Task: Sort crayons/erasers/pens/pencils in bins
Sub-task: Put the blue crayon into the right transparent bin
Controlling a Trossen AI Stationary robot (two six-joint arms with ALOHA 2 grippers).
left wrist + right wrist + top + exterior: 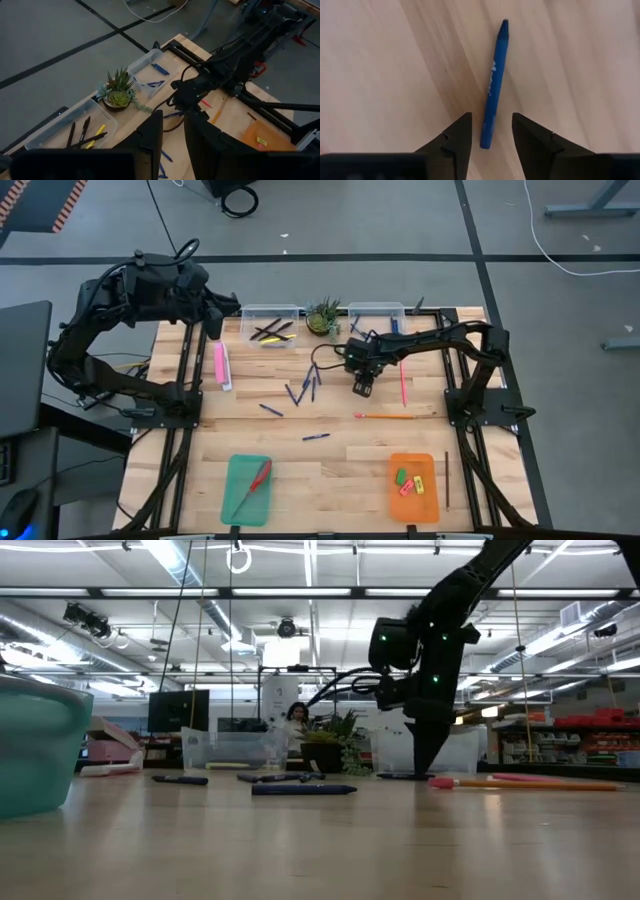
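**A:** What do you have from overhead?

**B:** My right gripper is down at the table's centre, pointing at the wood. Loose pens lie at its nine o'clock, another pen at seven, an orange pencil at five. The left arm is parked off the table's ten o'clock corner, clear of the work. The two clear bins sit along the twelve o'clock edge with the plant between them. The left bin takes dark pencils and a yellow one, the right bin takes pens. The orange tray at five holds the erasers; the teal tray at seven holds a screwdriver.

**A:** And from table height?

**B:** The right arm hangs straight down with its tip at the wood. A pen lies in front and the pencil at three o'clock.

**A:** Left wrist?

**B:** My left fingers stand slightly parted and hold nothing. Beyond them are the plant, the pencil bin and the pen bin.

**A:** Right wrist?

**B:** The fingers are apart and straddle one end of a blue pen, not yet clamped. I'd judge that straddle sets up a pinch across the barrel, bound for the pen bin.
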